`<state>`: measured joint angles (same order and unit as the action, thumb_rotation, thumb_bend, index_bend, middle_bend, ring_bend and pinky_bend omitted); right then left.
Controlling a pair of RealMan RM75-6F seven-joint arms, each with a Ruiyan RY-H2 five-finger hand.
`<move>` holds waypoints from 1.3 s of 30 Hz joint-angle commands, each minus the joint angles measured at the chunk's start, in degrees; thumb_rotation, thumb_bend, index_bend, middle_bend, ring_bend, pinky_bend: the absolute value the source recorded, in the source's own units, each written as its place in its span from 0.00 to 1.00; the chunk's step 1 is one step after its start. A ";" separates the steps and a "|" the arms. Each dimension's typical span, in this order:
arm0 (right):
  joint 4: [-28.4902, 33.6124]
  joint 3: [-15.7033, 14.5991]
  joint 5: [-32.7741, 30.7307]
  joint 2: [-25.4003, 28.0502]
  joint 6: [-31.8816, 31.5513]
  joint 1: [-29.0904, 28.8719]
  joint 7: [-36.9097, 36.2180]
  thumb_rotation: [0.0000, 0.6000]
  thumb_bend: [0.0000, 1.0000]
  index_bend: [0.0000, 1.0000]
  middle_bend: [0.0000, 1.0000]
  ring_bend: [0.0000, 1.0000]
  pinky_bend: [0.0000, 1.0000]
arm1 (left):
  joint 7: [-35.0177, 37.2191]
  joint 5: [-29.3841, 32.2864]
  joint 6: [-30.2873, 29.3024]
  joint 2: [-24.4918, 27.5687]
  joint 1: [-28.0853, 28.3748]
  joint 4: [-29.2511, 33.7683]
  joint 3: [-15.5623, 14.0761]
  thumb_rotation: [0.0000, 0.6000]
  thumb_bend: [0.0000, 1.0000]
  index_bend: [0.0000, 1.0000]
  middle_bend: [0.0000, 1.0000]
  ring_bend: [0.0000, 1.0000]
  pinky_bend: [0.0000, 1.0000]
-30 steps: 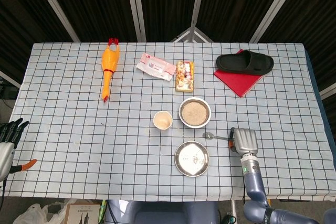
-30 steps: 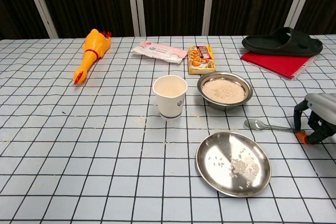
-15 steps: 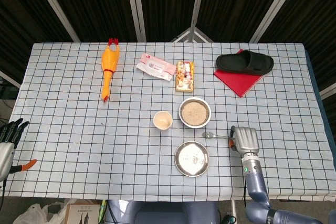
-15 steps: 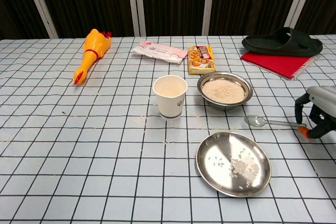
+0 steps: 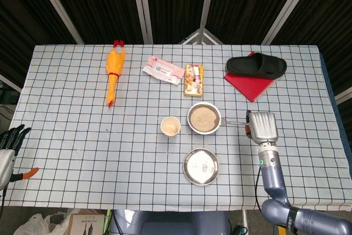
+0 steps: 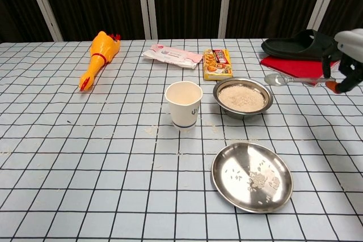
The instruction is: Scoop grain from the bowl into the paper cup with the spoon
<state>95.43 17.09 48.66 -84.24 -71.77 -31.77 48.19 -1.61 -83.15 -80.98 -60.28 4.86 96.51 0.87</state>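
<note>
A steel bowl (image 5: 189,118) (image 6: 241,113) of pale grain stands mid-table, with the white paper cup (image 5: 170,126) (image 6: 184,105) upright just left of it. My right hand (image 5: 263,126) (image 6: 346,56) grips the handle of a metal spoon (image 5: 235,123) (image 6: 276,79) and holds it level in the air. The spoon's bowl hovers at the grain bowl's right rim and looks empty. My left hand (image 5: 11,141) hangs off the table's left edge, fingers apart, holding nothing.
In front of the bowl lies a steel plate (image 5: 192,159) (image 6: 232,165) with a few spilled grains. Along the back of the checked table (image 5: 82,136) are a rubber chicken (image 5: 114,72), a wipes pack (image 5: 163,70), a snack box (image 5: 193,80), and a black slipper (image 5: 257,65) on a red book.
My right hand has lifted the spoon off the table and carried it up and back, from beside the plate to the grain bowl's right rim. The left hand has stayed still.
</note>
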 commanded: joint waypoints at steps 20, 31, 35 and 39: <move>-24.99 -6.59 5.84 -15.47 -3.67 -11.61 17.78 1.00 0.71 0.64 0.93 1.00 1.00 | 4.05 0.27 1.33 1.47 0.45 0.11 0.04 1.00 0.00 0.00 0.00 0.00 0.00; -32.50 -10.56 12.77 -16.82 -5.75 -10.79 19.82 1.00 0.71 0.64 0.93 1.00 1.00 | 3.63 0.34 1.47 1.53 0.55 0.50 -0.01 1.00 0.00 0.00 0.00 0.00 0.00; -33.52 -10.93 14.26 -18.02 -6.47 -10.08 19.65 1.00 0.71 0.64 0.93 1.00 1.00 | 3.51 0.25 1.31 1.49 0.47 0.55 -0.07 1.00 0.00 0.00 0.00 0.00 0.00; -33.75 -10.75 15.44 -19.15 -6.89 -9.84 19.91 1.00 0.71 0.65 0.93 1.00 1.00 | 3.49 0.26 1.30 1.49 0.46 0.60 -0.09 1.00 0.00 0.00 0.00 0.00 0.00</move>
<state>61.71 6.26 63.94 -103.23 -78.55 -41.67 68.05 1.88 -82.89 -79.69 -58.79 5.32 97.12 0.78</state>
